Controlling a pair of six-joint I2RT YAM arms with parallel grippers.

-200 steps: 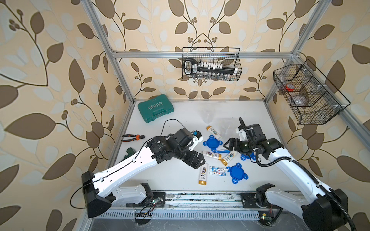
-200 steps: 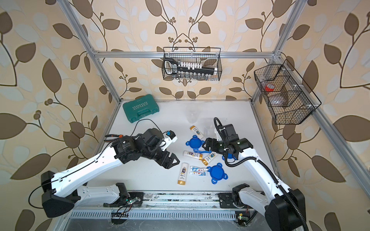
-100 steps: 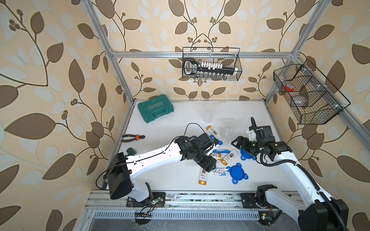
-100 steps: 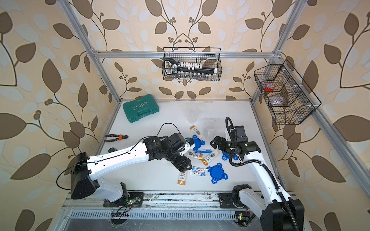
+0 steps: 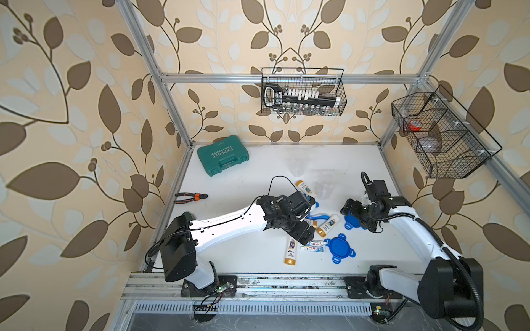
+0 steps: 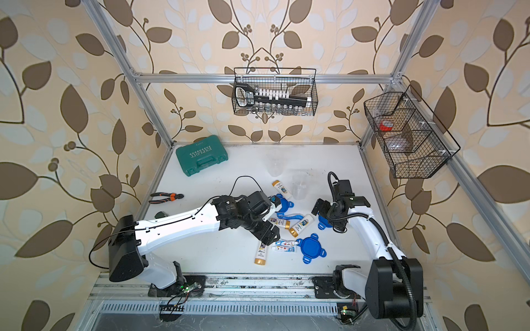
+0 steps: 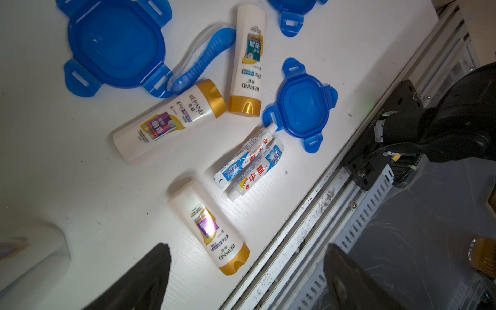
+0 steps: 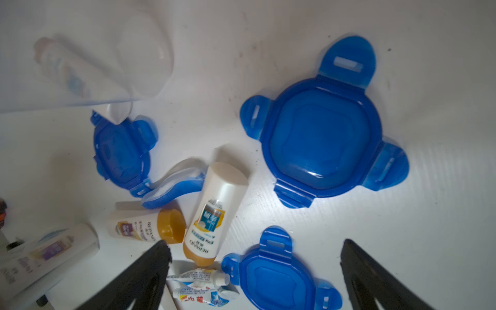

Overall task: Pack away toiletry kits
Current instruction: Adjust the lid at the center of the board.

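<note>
Bottles (image 7: pixel 166 123) with gold caps, two toothpaste tubes (image 7: pixel 249 161), a blue toothbrush (image 7: pixel 206 59) and three blue lids (image 7: pixel 302 110) lie scattered close together on the white tabletop (image 5: pixel 252 177), with clear jars (image 5: pixel 324 187) at the far edge of the cluster. The left fingers (image 7: pixel 150 273) are spread wide and empty, hovering over the front bottle (image 7: pixel 209 228) beside the tubes. The right fingers (image 8: pixel 139 276) are likewise wide apart, holding nothing, above one lid (image 8: pixel 322 142).
</note>
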